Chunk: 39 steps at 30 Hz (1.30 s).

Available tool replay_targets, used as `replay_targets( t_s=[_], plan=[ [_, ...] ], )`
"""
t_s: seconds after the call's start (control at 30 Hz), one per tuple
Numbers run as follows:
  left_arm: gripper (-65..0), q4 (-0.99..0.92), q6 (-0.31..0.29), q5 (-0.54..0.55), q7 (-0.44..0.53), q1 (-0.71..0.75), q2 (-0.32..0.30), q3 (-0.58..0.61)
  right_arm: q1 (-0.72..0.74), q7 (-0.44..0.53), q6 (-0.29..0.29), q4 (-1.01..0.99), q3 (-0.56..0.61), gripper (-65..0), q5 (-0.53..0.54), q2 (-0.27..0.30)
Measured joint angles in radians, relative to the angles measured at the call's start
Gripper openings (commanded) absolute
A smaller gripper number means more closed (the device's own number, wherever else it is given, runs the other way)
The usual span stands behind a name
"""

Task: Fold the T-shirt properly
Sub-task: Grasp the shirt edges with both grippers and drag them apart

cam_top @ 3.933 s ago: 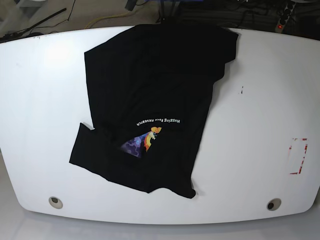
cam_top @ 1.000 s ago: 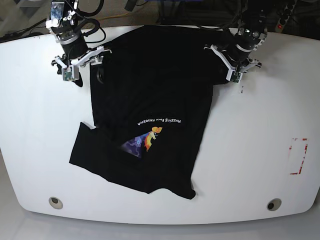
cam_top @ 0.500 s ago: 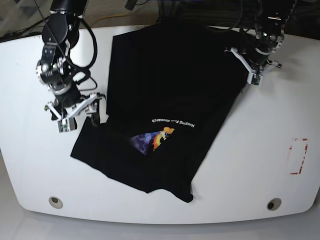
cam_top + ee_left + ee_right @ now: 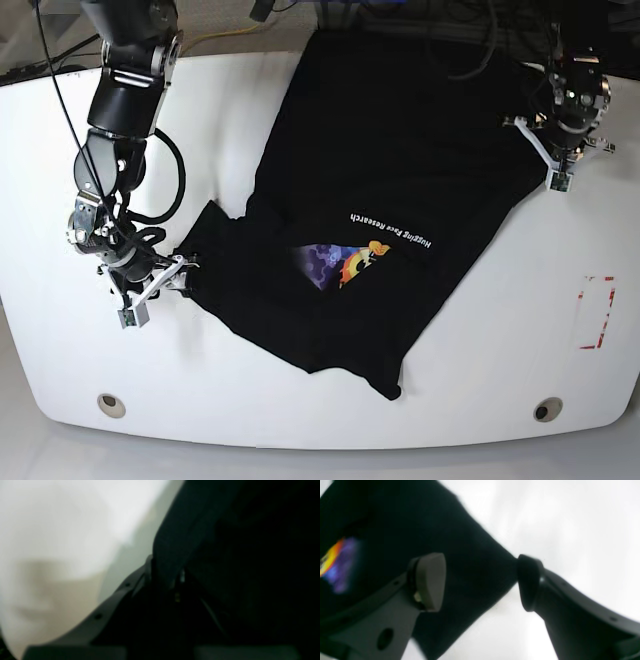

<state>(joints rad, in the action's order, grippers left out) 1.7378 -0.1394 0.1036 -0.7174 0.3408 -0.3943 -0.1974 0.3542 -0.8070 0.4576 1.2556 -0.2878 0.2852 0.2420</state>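
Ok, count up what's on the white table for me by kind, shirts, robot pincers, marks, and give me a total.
T-shirt: 1
Pincers: 2, the left pincer shut on the shirt's edge, the right pincer open at a sleeve
Red rectangle mark: 1
Round holes: 2, one near corner, other near corner
Total: 6

Place: it looked like a robotics lab, a test bench and no home.
Table [image 4: 520, 330]: white, rounded, bare-topped, with two round holes [image 4: 112, 405] near the front edge.
Arms [image 4: 125, 110]: two black robot arms stood at the back corners, cables looped along them.
Markings: a red tape outline [image 4: 597, 312] was stuck on the table's right side.
Background: tangled cables [image 4: 215, 38] ran behind the table, and a power strip [image 4: 572, 28] with a red light lay at the top right.
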Motion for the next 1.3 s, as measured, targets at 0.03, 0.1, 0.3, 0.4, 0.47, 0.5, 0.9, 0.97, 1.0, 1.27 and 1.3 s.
replay_targets(
  t_s=[0.03,0.1,0.3,0.4,0.47,0.5,0.9,0.97,1.0,1.27,1.3],
  plan=[
    [-61.9,0.000,0.000,0.000,-0.005,-0.029,-0.006,0.000,0.021,0.001,0.008,-0.044,0.000,-21.9,-0.010,0.003],
    [-61.9,0.000,0.002,0.001,-0.035,-0.077,-0.017,0.000,0.046,0.012,0.031,-0.105,0.000,-21.9,-0.008,0.013],
    [-61.9,-0.067,-0.096,-0.002,-0.101,-0.270,-0.058,0.006,0.098,0.029,0.045,-0.206,0.000,-21.9,-0.008,0.021],
    [-61.9,-0.150,-0.145,-0.001,-0.132,-0.372,-0.070,0.008,0.105,0.042,0.047,-0.203,0.023,-21.9,-0.007,0.024],
    [-61.9,-0.211,-0.169,-0.005,-0.135,-0.434,-0.087,0.008,0.110,0.041,0.042,-0.206,0.077,-21.9,-0.016,0.029],
    [-61.9,-0.235,-0.172,-0.014,-0.131,-0.460,-0.094,0.008,0.113,0.048,0.045,-0.206,0.097,-21.9,-0.013,0.029],
    [-4.9,-0.331,-0.404,-0.193,-0.090,-0.607,-0.096,0.004,0.112,0.090,0.048,-0.262,0.135,-21.9,-0.005,0.021],
    [-0.7,-0.303,-0.406,-0.208,-0.096,-0.598,-0.094,0.004,0.109,0.089,0.048,-0.269,0.135,-21.9,-0.007,0.018],
    [-1.4,-0.284,-0.407,-0.209,-0.098,-0.594,-0.094,0.003,0.109,0.089,0.049,-0.269,0.135,-21.9,-0.006,0.014],
    [-4.4,-0.219,-0.415,-0.204,-0.097,-0.556,-0.076,-0.016,0.091,0.100,0.049,-0.269,0.208,-21.9,-0.006,-0.012],
    [-4.4,-0.210,-0.415,-0.203,-0.093,-0.547,-0.075,-0.026,0.088,0.104,0.049,-0.269,0.217,-21.9,-0.003,-0.016]
  ],
)
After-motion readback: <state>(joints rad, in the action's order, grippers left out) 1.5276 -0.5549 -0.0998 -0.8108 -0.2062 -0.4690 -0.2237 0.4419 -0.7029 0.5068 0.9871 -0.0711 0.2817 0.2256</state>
